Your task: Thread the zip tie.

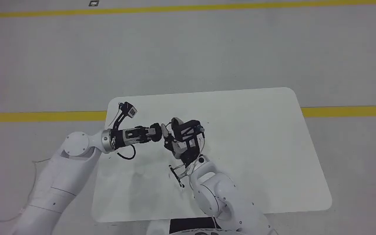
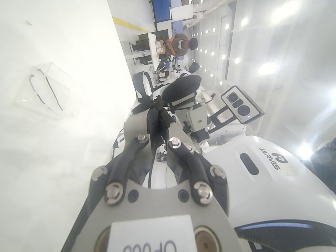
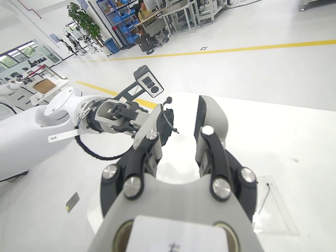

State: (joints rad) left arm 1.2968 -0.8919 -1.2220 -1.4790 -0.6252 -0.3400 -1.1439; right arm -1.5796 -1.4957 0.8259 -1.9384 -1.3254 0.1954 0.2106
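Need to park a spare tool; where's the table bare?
The table is bare on its right half, from the right claw out to the edge. Crowded: where the left claw holds the zip tie beside it, and around the clear tray nearer the robot.

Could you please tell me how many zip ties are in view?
3: one zip tie held by the left gripper, jaws shut; two lying in the clear tray on the table; others may be hidden.
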